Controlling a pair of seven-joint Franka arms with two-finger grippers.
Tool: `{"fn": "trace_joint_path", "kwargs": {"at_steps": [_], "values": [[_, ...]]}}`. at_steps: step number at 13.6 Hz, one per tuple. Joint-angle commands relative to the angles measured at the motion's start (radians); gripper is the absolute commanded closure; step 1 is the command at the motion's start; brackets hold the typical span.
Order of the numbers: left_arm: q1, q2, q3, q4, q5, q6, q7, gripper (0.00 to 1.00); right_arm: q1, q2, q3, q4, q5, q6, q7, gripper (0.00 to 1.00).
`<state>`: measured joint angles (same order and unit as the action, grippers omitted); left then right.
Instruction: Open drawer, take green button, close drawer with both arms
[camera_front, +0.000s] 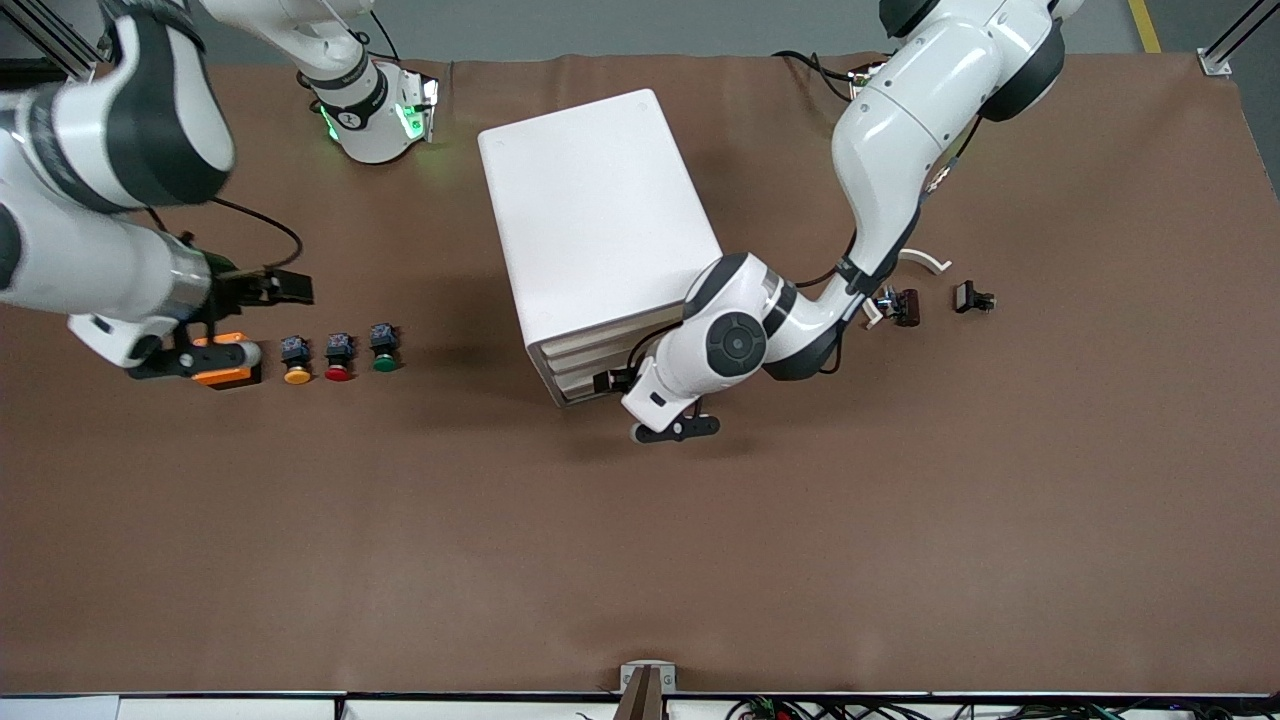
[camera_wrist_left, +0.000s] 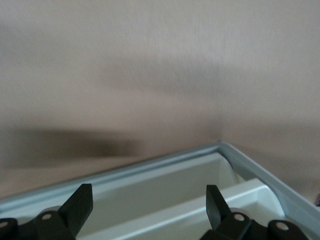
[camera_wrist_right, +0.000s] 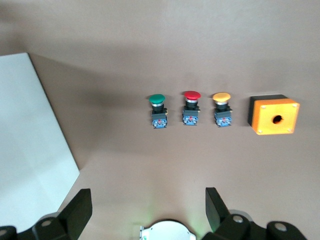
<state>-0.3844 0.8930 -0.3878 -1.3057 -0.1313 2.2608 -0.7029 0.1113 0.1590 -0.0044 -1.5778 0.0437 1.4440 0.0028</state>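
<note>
The white cabinet (camera_front: 600, 220) stands mid-table, its three drawer fronts facing the front camera. The lowest drawer (camera_front: 578, 392) looks shut. My left gripper (camera_front: 608, 382) is at the drawer fronts, mostly hidden under its wrist. In the left wrist view it (camera_wrist_left: 149, 205) is open and empty over white drawer edges (camera_wrist_left: 240, 192); which drawer I cannot tell. The green button (camera_front: 384, 351) stands on the table toward the right arm's end, also in the right wrist view (camera_wrist_right: 157, 109). My right gripper (camera_front: 283, 288) (camera_wrist_right: 149, 205) is open and empty, up over the table near the buttons.
A red button (camera_front: 338, 358), a yellow button (camera_front: 297, 361) and an orange box (camera_front: 226, 363) stand in a row with the green one. Small black parts (camera_front: 907, 306) (camera_front: 972, 297) and a white curved piece (camera_front: 925, 260) lie toward the left arm's end.
</note>
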Motion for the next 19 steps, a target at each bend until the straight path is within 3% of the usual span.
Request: {"fn": "trace_joint_path", "kwargs": {"at_steps": [1, 4, 9, 16, 19], "values": [[0.073, -0.052, -0.01, -0.006, -0.013, -0.026, 0.068, 0.0, -0.018, 0.031, 0.011, 0.152, -0.018, -0.072, 0.049, 0.0], [0.153, -0.123, -0.006, -0.015, 0.024, -0.091, 0.12, 0.0, -0.064, 0.042, 0.015, 0.191, -0.013, -0.093, 0.043, 0.0], [0.338, -0.235, -0.005, -0.032, 0.084, -0.348, 0.293, 0.0, -0.122, 0.031, 0.012, 0.265, -0.025, -0.134, 0.048, 0.0], [0.622, -0.549, -0.005, -0.277, 0.131, -0.419, 0.58, 0.0, -0.113, 0.008, 0.011, 0.364, -0.031, -0.319, 0.046, 0.0], [0.688, -0.692, -0.005, -0.362, 0.133, -0.44, 0.672, 0.0, -0.093, -0.047, -0.061, 0.343, -0.035, -0.344, 0.045, 0.0]]}}
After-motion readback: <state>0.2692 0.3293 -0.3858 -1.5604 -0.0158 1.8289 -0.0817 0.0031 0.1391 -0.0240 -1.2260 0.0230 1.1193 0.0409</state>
